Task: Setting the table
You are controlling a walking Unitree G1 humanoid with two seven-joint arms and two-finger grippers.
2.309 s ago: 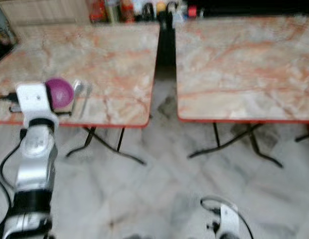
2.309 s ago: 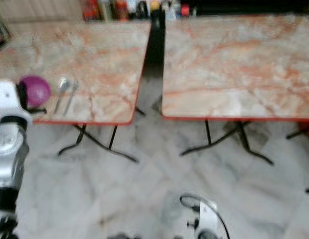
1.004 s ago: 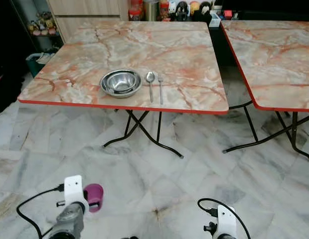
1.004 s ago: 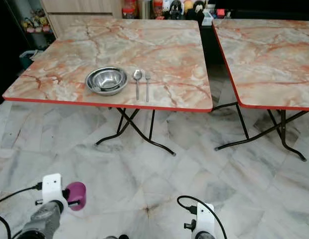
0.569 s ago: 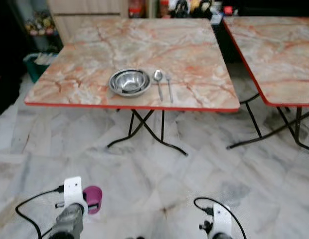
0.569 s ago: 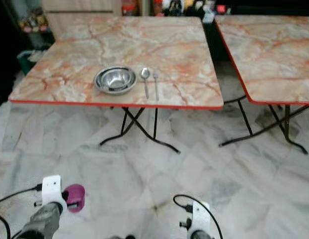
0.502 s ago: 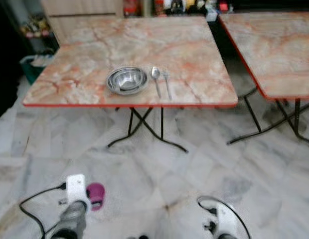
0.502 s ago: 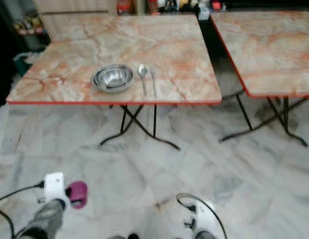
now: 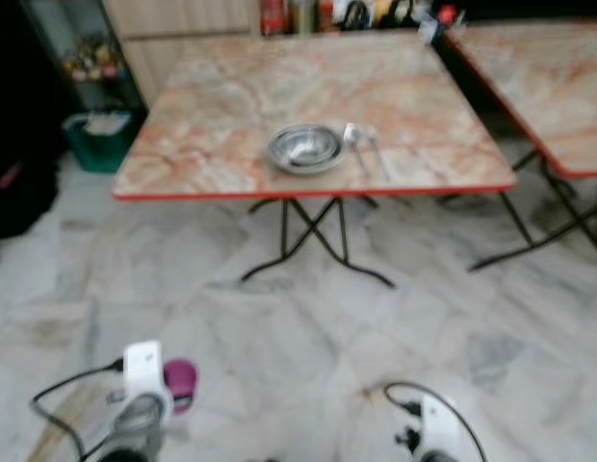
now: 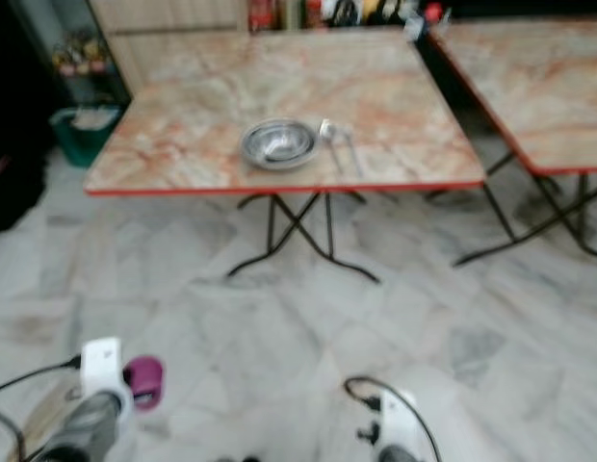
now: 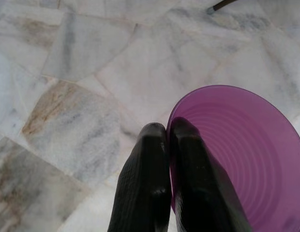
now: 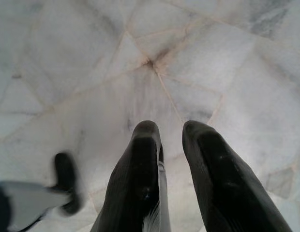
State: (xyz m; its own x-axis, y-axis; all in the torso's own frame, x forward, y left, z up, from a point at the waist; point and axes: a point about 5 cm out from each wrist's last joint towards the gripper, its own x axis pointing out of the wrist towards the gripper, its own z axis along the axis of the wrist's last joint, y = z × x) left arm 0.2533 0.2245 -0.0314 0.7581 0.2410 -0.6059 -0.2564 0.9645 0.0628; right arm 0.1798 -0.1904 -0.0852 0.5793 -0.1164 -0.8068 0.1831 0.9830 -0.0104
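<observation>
My left gripper (image 11: 168, 133) is shut on the rim of a purple cup (image 11: 237, 150), one finger inside and one outside. The arm hangs low over the marble floor, with the cup (image 9: 180, 383) beside its white wrist. Ahead stands a marble-topped table (image 9: 212, 144) with a red edge. Near its front edge sits a steel bowl (image 9: 304, 147), with a spoon (image 9: 353, 144) and a fork (image 9: 376, 156) to the right of it. My right gripper (image 12: 170, 133) hangs low over the floor, open by a small gap, nothing clearly between its fingers.
A second marble table (image 9: 558, 87) stands to the right, a narrow gap between the two. A green bin (image 9: 98, 135) and dark shelves are at the left. Bottles (image 9: 308, 14) line the back. Folding table legs (image 9: 313, 241) cross below. Open floor lies between me and the table.
The left arm has dropped from table height to hang low, still holding the purple cup. The view has pulled back and swung left, so the table now sits farther off and to the right.
</observation>
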